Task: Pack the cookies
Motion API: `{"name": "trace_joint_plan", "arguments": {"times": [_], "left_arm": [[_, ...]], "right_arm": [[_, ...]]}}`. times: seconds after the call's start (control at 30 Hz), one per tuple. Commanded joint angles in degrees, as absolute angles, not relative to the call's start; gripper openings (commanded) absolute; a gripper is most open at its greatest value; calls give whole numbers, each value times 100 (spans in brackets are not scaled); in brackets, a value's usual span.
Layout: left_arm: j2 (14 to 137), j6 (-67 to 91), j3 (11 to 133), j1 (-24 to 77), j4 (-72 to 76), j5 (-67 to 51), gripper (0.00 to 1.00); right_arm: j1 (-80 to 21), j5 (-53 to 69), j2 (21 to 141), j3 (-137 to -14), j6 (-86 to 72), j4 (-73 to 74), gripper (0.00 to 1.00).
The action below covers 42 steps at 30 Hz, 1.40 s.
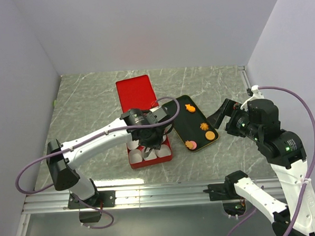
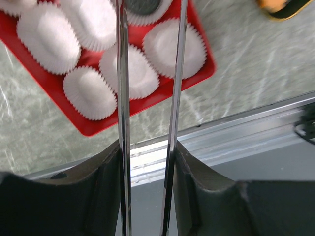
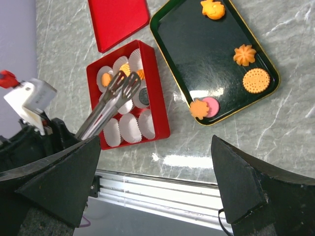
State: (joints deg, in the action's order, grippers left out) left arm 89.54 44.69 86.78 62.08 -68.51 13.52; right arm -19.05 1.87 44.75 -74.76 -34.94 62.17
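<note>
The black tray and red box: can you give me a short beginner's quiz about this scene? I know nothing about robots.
1. True or false: the right gripper holds the long metal tongs.
2. How many cookies lie on the black gold-rimmed tray?
3. The round pink cookie lies: A) in the red box; B) on the black tray; C) on the bare table.
Key: 1 false, the left gripper holds them; 2 five; 3 B.

Lighting: bright, even, overhead. Glare: white streak along worktop near edge. Focus: left-wrist background soft; shadows faint.
</note>
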Motion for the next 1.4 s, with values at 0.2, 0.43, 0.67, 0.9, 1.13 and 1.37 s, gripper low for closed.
{"name": "trace_joint_plan", "arguments": {"times": [0.2, 0.43, 0.67, 0.9, 1.13, 1.37], "left_arm": [[9692, 3912, 9983, 6223, -6926, 1494, 44], [10835, 3490, 11239, 6065, -6645, 1126, 45], [11899, 3366, 12067, 5862, -6565, 879, 45], [12629, 3331, 12471, 5722, -6460, 791, 46], [13008, 3314, 12762, 5651, -6267, 729, 47], [13315, 3305, 12928, 5546, -6179, 642, 47]], "right_arm": [[-1942, -149, 4359, -7541, -3428, 6170, 100], [-1934, -299, 4280, -7594, -3419, 6249, 100], [-1934, -299, 4166, -7664, -3472, 6302, 100], [-1934, -316, 4061, -7594, -3410, 6372, 100], [-1942, -325, 3999, -7339, -3349, 6346, 100], [-1942, -378, 4104, -7330, -3217, 6293, 100]]}}
